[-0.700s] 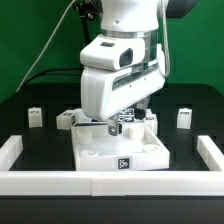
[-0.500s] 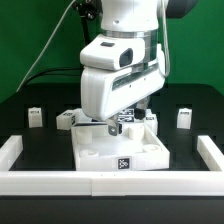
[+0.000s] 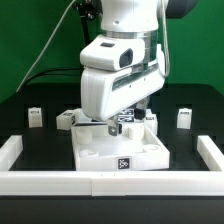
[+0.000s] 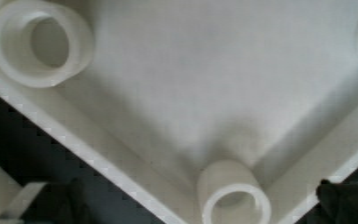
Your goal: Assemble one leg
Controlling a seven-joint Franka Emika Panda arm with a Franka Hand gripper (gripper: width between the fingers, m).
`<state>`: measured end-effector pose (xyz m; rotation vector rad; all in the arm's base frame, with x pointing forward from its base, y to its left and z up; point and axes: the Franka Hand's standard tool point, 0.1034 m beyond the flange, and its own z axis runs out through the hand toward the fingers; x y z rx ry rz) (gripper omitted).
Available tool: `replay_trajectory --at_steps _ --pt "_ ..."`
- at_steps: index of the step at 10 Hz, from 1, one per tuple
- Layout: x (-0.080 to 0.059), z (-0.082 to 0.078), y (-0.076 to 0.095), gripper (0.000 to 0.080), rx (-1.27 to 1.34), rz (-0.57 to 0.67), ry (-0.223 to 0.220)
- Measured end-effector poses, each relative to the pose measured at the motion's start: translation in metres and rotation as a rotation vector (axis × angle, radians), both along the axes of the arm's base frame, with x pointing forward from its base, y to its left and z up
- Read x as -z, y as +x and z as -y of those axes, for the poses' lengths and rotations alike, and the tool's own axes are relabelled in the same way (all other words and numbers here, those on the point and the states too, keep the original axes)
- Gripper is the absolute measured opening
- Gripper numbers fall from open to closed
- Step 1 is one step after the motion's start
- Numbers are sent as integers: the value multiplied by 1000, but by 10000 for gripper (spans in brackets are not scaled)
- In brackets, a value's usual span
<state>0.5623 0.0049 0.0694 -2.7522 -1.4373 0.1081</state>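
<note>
The large white square plate [image 3: 120, 148] lies flat in the middle of the black table, with a tag on its front edge. Small white legs stand around it: two on the exterior view's left [image 3: 36, 117] [image 3: 66, 120] and two on its right [image 3: 184, 117] [image 3: 152, 119]. My gripper [image 3: 112, 125] is low over the plate's far edge, largely hidden by the arm's body. In the wrist view the plate [image 4: 211, 90] fills most of the frame, with three round posts in view, one only partly. The dark fingertips [image 4: 25, 200] stand wide apart on either side of one corner, holding nothing.
A white rail [image 3: 110, 182] runs along the table's front edge, with raised white pieces at the left [image 3: 10, 152] and right [image 3: 210, 152]. A small tagged part [image 3: 127, 125] sits by the gripper at the plate's far side. A green wall stands behind.
</note>
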Motion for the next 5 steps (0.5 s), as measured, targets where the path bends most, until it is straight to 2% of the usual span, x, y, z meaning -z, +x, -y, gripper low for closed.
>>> replay_trajectory --at_steps 2,5 --pt "1 0 -2 650 -5 1 0" --pt "3 -3 -32 650 -207 12 8"
